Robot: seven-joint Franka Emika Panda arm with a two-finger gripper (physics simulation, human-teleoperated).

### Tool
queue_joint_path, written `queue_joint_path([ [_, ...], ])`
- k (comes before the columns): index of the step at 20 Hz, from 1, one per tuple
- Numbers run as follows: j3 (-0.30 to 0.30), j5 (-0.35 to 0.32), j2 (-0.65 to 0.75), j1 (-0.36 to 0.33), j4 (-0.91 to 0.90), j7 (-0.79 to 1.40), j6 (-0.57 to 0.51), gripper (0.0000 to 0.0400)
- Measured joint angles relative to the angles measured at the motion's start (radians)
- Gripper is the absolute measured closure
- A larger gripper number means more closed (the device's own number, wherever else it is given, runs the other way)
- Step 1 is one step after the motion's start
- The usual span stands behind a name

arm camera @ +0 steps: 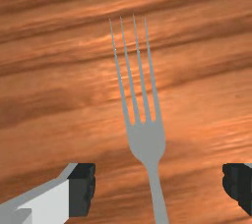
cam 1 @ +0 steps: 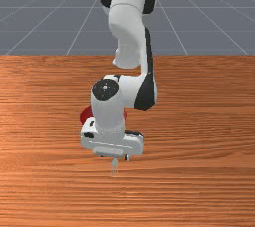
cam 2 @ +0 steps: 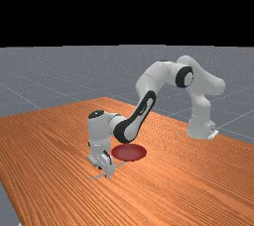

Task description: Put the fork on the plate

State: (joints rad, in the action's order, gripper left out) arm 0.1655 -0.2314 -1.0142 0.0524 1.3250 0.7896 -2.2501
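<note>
Fork (arm camera: 147, 142): on the table (arm camera: 202, 80), handle towards the red plate (cam 2: 130, 152), just off it. Gripper (arm camera: 159, 187): fingers apart, one each side of the handle, neither touching; presumably so set to pinch its narrow width for lifting.

So, the count on the orange-brown wooden counter (cam 1: 199, 146): one round, dark red plate (cam 2: 129, 152), just one! Near that plate, one slim grey fork (arm camera: 146, 139), and it's four tines (arm camera: 136, 112) on it, yes, four. Over to the machinery: one white-and-grey robot arm (cam 2: 154, 76), one white hand (cam 1: 115, 158), two dark-tipped fingers (arm camera: 81, 188). One counter, one plate, one fork on the scoreboard!
</note>
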Motion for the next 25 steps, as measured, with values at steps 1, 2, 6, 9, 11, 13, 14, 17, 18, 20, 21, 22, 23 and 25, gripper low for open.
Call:
queue_joint_path([
  [1, 0.004, 0.01, 0.0, 0.005, 0.001, -0.003, 0.001, 0.0024],
  [2, 0.01, 0.02, 0.0, 0.008, 0.004, -0.008, 0.0, 0.0057],
  [6, 0.017, 0.045, 0.018, 0.021, 0.03, -0.021, 0.044, 0.0284],
  [9, 0.014, 0.048, 0.04, 0.024, 0.06, -0.023, 0.093, 0.0305],
  [11, 0.013, 0.047, 0.08, 0.03, 0.117, -0.024, 0.106, 0.0305],
  [13, 0.017, 0.05, 0.166, 0.04, 0.193, -0.029, 0.115, 0.0305],
  [14, 0.021, 0.05, 0.239, 0.046, 0.245, -0.031, 0.117, 0.0305],
  [17, 0.033, 0.051, 0.422, 0.06, 0.415, -0.035, 0.104, 0.0314],
  [18, 0.037, 0.054, 0.466, 0.063, 0.48, -0.035, 0.095, 0.0314],
  [20, 0.044, 0.062, 0.533, 0.072, 0.597, -0.036, 0.07, 0.0314],
  [21, 0.047, 0.064, 0.562, 0.075, 0.658, -0.037, 0.046, 0.0314],
  [22, 0.049, 0.065, 0.583, 0.078, 0.721, -0.038, 0.006, 0.0314],
  [23, 0.054, 0.065, 0.593, 0.08, 0.785, -0.04, -0.051, 0.0316],
  [25, 0.065, 0.064, 0.59, 0.076, 0.883, -0.044, -0.176, 0.0317],
])
